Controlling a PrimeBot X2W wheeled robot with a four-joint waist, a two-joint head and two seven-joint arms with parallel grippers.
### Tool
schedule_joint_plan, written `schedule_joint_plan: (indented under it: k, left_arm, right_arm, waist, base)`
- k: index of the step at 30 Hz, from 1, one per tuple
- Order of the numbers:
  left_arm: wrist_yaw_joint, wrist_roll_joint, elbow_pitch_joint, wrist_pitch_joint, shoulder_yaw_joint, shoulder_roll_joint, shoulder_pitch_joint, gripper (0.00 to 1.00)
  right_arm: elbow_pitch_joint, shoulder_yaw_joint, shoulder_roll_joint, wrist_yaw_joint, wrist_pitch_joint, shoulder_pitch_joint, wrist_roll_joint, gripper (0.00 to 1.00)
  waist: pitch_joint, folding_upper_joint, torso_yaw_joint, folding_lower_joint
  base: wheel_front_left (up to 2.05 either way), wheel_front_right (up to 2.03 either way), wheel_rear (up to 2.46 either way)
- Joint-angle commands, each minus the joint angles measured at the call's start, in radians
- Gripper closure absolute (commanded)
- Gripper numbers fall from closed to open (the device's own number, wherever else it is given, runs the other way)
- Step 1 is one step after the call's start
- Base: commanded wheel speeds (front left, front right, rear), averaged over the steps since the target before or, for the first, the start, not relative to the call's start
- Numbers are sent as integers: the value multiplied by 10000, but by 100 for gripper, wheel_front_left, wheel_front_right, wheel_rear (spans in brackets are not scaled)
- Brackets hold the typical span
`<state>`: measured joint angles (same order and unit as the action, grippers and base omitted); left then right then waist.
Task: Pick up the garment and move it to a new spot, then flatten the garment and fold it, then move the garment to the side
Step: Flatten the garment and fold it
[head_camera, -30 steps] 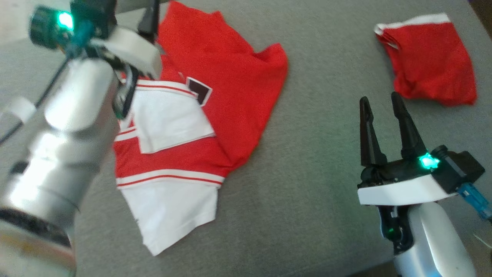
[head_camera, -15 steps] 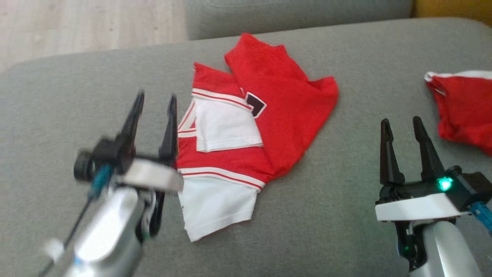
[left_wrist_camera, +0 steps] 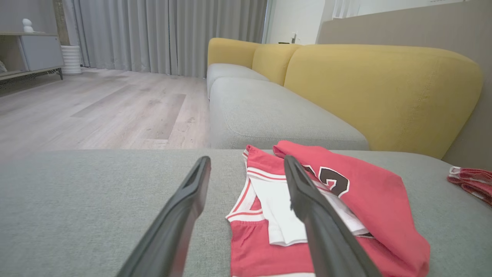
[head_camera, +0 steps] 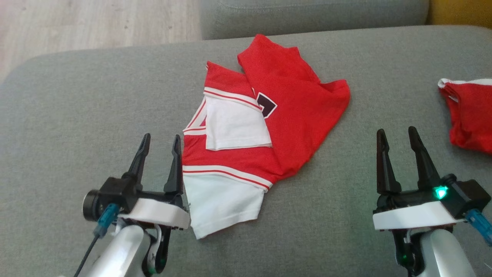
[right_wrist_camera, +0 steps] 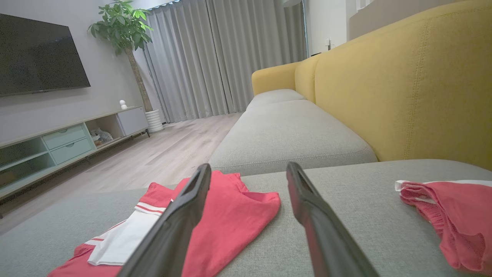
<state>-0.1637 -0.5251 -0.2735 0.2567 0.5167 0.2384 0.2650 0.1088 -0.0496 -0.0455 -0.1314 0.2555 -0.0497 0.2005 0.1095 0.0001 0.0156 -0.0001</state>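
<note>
Nearest the front edge of the sofa cushion (head_camera: 69,115), the left gripper (head_camera: 162,136) and right gripper (head_camera: 396,130) are being held with fingers spread wide and nothing between them. The left one is just beside the jersey (head_camera: 296,111), the right one well apart from it. The jersey is lying mid-cushion, rumpled and loosely doubled, its red top reaching toward the far edge. It is being judged light, soft and floppy, likely to sag and unfold when lifted, so a pinch on the layered white near hem is being favoured. Farther right, a second red garment (head_camera: 471,119) is being seen bunched.
</note>
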Motion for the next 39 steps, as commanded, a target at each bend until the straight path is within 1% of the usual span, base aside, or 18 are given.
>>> schedule_joint_plan:
  k: [1,4,6,7,9,12,15,19,22,28,29,31,32,39]
  left_arm:
    - [71,65,187,49,-370,76,564,0]
    - [436,-116,-127,-172,-201,-58,849,0]
    - [714,-310,-497,-497,-85,-148,1072,0]
    - [885,-379,-918,-809,38,-207,1340,0]
    - [1025,-471,-1380,-1131,144,-319,1623,0]
    - [1048,-485,-2099,-1459,238,-468,2076,0]
    - [838,-405,-2825,-1625,233,-543,2483,0]
    - [696,-340,-3626,-1676,242,-627,2878,0]
    - [612,-367,-4063,-1525,158,-677,3080,0]
    - [1081,-488,-4489,-1148,240,-842,3261,0]
    - [1130,-480,-4550,-1107,273,-860,3287,42]
    - [1204,-469,-4674,-1059,336,-901,3331,93]
    - [1232,-468,-4732,-1035,359,-917,3351,100]
    - [1327,-527,-4704,-586,305,-964,3476,100]
  right_arm:
    - [-334,-259,-47,7,63,-333,-95,0]
    - [-346,-297,-47,7,63,-380,-77,0]
    - [-357,-344,-47,7,63,-443,-62,0]
    - [-363,-406,-47,7,63,-527,-57,0]
    - [-377,-376,-47,7,63,-597,-53,0]
    - [-399,-329,-47,7,63,-704,-74,0]
    - [-425,-333,-47,7,63,-806,-36,0]
    - [-427,-353,-47,7,63,-870,40,0]
    - [-417,-368,-47,7,63,-910,83,0]
    - [-383,-298,-47,7,63,-956,124,0]
    - [-365,-288,-47,7,63,-959,123,0]
    - [-328,-290,-47,7,63,-969,123,0]
    - [-311,-302,-47,7,63,-975,126,0]
    - [-190,-391,-47,7,63,-926,120,0]
  waist:
    - [101,-1,-85,1]
    - [330,-1,-253,1]
    - [521,-1,-408,1]
    - [714,-1,-593,1]
    - [891,-1,-741,1]
    - [1151,-1,-947,1]
    - [1363,-1,-1148,1]
    - [1579,-1,-1346,1]
    - [1686,-1,-1457,1]
    - [1718,-1,-1534,1]
    - [1708,-1,-1534,1]
    - [1685,-1,-1527,1]
    - [1671,-1,-1525,1]
    - [1446,-1,-1518,1]
  base:
    - [0,0,0]
    - [0,0,0]
    - [0,0,0]
    - [0,0,0]
    - [0,0,0]
    - [0,0,0]
    - [0,0,0]
    - [0,0,0]
    - [0,0,0]
    - [0,0,0]
    - [0,0,0]
    - [0,0,0]
    - [0,0,0]
    - [0,0,0]
